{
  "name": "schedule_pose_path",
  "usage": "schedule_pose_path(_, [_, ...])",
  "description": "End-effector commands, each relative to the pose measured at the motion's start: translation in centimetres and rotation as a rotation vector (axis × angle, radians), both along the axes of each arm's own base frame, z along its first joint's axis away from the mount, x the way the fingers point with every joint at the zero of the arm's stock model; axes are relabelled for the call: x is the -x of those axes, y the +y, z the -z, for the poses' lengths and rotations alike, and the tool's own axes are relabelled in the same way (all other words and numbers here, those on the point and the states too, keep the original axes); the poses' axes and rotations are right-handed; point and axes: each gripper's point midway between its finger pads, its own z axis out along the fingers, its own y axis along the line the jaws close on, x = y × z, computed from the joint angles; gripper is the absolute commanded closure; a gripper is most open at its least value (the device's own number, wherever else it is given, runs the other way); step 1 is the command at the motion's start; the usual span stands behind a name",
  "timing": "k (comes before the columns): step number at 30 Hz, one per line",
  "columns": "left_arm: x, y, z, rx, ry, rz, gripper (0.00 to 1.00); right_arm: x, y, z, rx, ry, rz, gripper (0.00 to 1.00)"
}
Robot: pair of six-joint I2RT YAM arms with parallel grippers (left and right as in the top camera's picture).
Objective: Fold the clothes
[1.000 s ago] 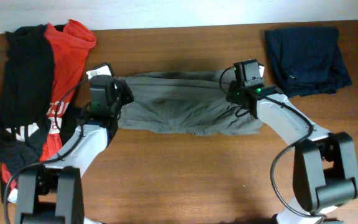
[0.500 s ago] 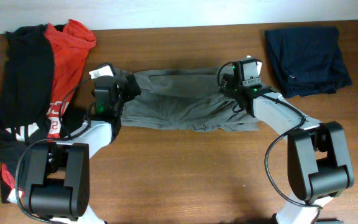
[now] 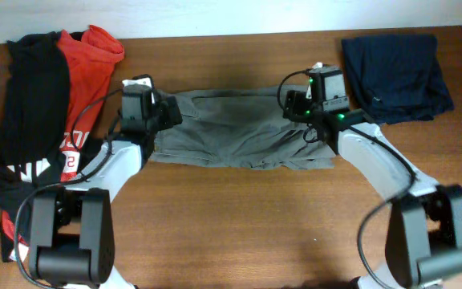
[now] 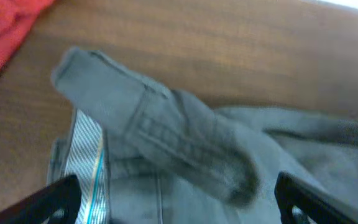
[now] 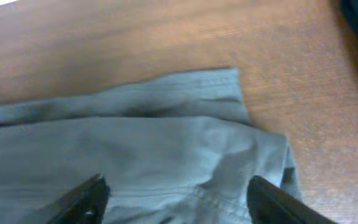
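My left fingers (image 4: 58, 198) and my right fingers (image 5: 82, 196) both stand spread, pinching nothing, each over its own end of the grey-olive cotton shorts (image 3: 231, 132), which lie in a long band on the brown wooden surface (image 3: 239, 229), long axis running from arm to arm.

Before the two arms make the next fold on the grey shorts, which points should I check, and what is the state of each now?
1. Left claw open: ok, fingers wide apart, no cloth pinched.
2. Right claw open: ok, over the right end of the shorts.
3. Shorts lying flat: not ok, the left end is a raised, rumpled fold.
4. Shorts apart from the navy garment: ok, bare table between them.
5. Shorts apart from the red jersey: ok, wood between them.
6. Lower layers lined up: cannot tell, hidden.
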Motion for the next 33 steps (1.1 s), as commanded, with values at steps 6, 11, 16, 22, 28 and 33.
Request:
schedule_pose_path(6, [2.4,-1.1,-0.1,0.003,0.137,0.111,0.55,2.7,2.4,1.6,-0.057,0.127,-0.134,0.96])
schedule_pose_path(11, [3.3,-0.9,0.7,-0.003,0.177,0.108,0.89,3.7,4.0,4.3,-0.025,0.194,-0.203,0.96])
schedule_pose_path(16, [3.1,-0.9,1.0,-0.003,0.177,0.108,0.99,3.9,4.7,6.9,-0.011,0.246,-0.224,0.96])
schedule_pose_path(22, [3.2,-0.9,3.3,-0.005,0.224,0.108,0.99,2.9,4.6,9.5,0.007,0.25,-0.214,0.96])
schedule_pose_path(28, [3.3,-1.4,5.3,-0.008,0.259,0.117,0.99,0.1,3.9,10.5,0.032,0.16,-0.168,0.96])
schedule_pose_path(33, [3.2,-1.4,5.3,-0.009,0.254,0.119,0.99,-3.4,2.9,8.2,0.008,0.004,-0.13,0.96])
